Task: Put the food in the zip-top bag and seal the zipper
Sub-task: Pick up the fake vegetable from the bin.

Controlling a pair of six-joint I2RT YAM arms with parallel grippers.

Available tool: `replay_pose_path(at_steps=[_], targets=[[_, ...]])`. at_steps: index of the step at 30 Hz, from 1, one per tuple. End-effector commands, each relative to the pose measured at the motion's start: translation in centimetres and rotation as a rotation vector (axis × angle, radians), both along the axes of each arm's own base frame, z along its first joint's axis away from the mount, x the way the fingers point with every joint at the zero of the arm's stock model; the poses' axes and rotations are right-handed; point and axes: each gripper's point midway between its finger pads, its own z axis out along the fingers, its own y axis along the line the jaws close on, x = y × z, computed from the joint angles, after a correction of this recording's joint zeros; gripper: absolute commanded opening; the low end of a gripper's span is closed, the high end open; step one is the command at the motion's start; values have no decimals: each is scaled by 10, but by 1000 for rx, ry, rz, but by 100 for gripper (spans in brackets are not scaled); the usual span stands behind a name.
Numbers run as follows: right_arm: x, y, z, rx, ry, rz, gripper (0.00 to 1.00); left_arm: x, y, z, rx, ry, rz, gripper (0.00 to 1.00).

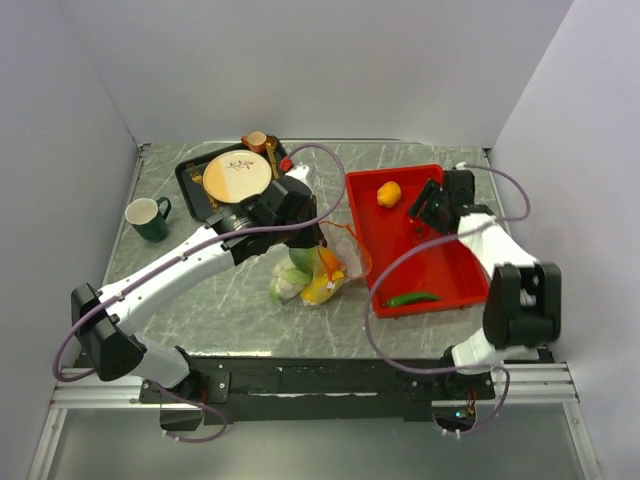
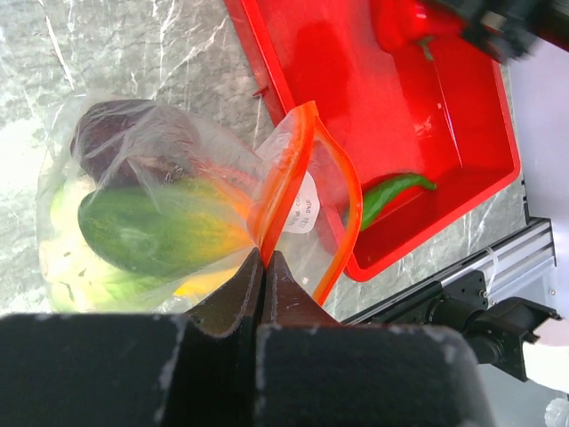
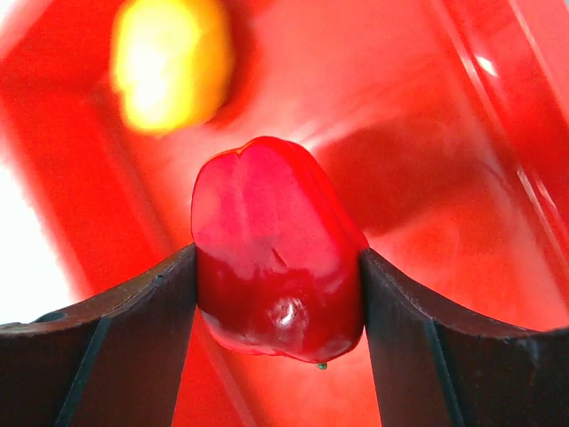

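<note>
The zip-top bag [image 1: 318, 272] lies at the table's middle, its mouth open toward the red tray [image 1: 455, 262]. My left gripper [image 2: 263, 258] is shut on the bag's orange-red zipper strip [image 2: 286, 169] and holds one lip up. Inside the bag are a dark purple fruit [image 2: 111, 133], a red-green mango [image 2: 151, 229] and pale green-white food [image 2: 67, 271]. My right gripper [image 3: 277, 294] is shut on the red pepper [image 3: 271, 249] just above the tray; it also shows in the top view [image 1: 428, 206]. A yellow-orange fruit [image 1: 389, 194] and the green chili [image 1: 412, 298] lie in the tray.
A black tray [image 1: 190, 180] with a beige plate [image 1: 237, 175] stands at the back left, with a small orange cup [image 1: 257, 141] behind it. A dark green mug [image 1: 150, 218] stands at the left. White walls close in on three sides.
</note>
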Motion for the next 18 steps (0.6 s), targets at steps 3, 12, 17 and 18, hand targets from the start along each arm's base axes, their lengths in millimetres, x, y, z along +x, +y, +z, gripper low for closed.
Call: replay_pose_path(at_steps=[3, 12, 17, 18], targets=[[-42, 43, 93, 140, -257, 179, 32, 0, 3, 20, -59, -42, 14, 1], [-122, 127, 128, 337, -360, 446, 31, 5, -11, 26, -87, -32, 4, 1], [-144, 165, 124, 383, -313, 594, 31, 8, -13, 27, -84, -27, 12, 1], [-145, 169, 124, 381, -309, 612, 31, 8, -13, 28, -88, -28, 12, 1]])
